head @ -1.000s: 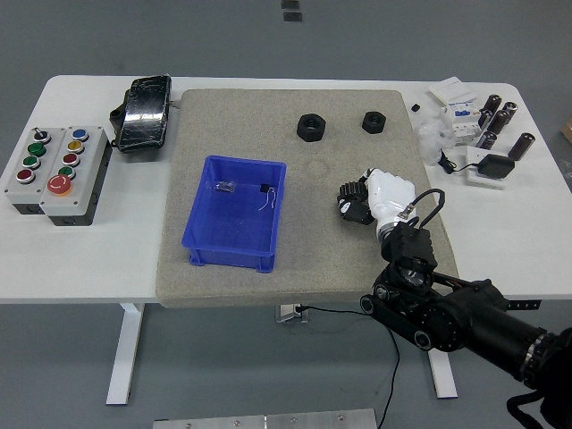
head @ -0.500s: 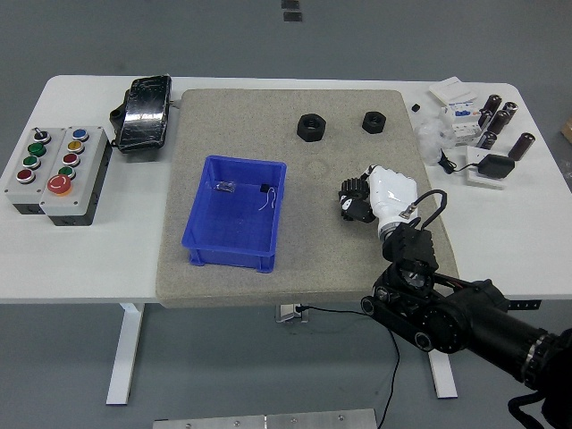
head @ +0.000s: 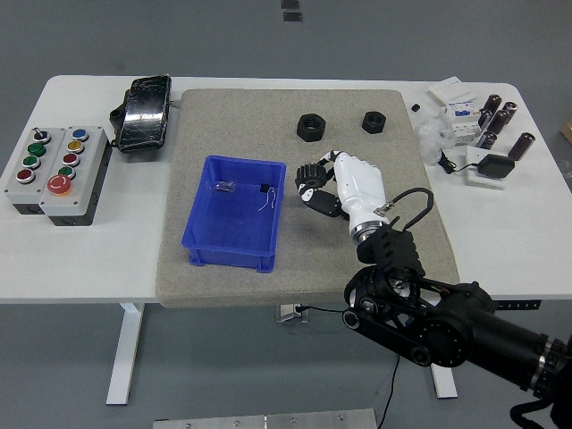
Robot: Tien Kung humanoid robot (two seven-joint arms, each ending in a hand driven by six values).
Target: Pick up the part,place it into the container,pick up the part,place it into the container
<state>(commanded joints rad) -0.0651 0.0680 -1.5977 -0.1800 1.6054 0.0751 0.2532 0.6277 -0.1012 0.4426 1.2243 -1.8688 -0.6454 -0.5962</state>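
Observation:
My right hand [head: 315, 186] is over the grey mat [head: 223, 116], just right of the blue container [head: 234, 213]. Its black fingers [head: 308, 175] are curled around what looks like a black part, mostly in view at their tips. Two black nut-shaped parts lie on the mat's far side, one larger [head: 310, 127] and one smaller [head: 373, 121]. The container holds a small clear piece [head: 224, 187] and a small black piece with a white wire [head: 266, 191]. My left arm is out of view.
A grey button box [head: 54, 168] stands at the left. A black pouch [head: 143, 112] lies at the back left. Cylinders, white boxes and a black adapter [head: 493, 165] crowd the back right corner. The mat's front edge is near the table edge.
My right hand has moved left and slightly farther across the mat, from the mat's right side to just beside the blue container's right rim, fingers still curled.

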